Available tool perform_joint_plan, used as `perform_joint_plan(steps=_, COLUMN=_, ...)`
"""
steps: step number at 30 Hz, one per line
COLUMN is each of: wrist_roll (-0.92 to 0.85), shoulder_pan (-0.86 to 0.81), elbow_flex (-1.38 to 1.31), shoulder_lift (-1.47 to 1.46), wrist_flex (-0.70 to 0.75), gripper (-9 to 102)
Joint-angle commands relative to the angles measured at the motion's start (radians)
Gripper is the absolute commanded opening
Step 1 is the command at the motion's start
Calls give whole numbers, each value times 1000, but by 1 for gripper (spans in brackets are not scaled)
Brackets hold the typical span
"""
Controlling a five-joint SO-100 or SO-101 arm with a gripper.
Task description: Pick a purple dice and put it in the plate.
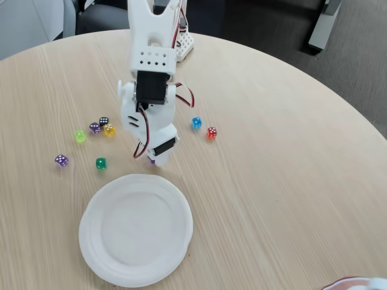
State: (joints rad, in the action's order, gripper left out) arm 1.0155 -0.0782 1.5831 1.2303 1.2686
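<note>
Fixed view. My gripper (155, 158) points down at the desk (284, 157), tips just above the far rim of the plate (136, 228). A sliver of purple dice (152, 161) shows at the tips; it lies on the desk, not in my grip, and the fingers hide most of it. The plate lies directly below and nearer the camera than my gripper. To my gripper's left in this view: a green die (101, 163), another purple die (61, 160) further out, then a cluster of yellow-green (80, 136), greyish-purple (95, 128), black (104, 121) and yellow (109, 129) dice. To its right: a blue die (196, 123) and a red die (211, 133), close together.
</note>
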Motion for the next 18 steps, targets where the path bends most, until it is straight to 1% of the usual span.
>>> perform_joint_plan(steps=1, wrist_roll=0, shoulder_pan=-2, elbow_flex=-6, shoulder_lift=14, wrist_flex=3, gripper=3)
perform_joint_plan(steps=2, wrist_roll=-3, shoulder_pan=-2, elbow_flex=-8, shoulder_lift=15, wrist_flex=3, gripper=0)
perform_joint_plan(steps=9, wrist_roll=15, shoulder_pan=-2, elbow_flex=-21, shoulder_lift=28, wrist_flex=17, gripper=0)
perform_joint_plan(steps=18, wrist_roll=40, shoulder_pan=-2, elbow_flex=-21, shoulder_lift=249, wrist_flex=18, gripper=0)
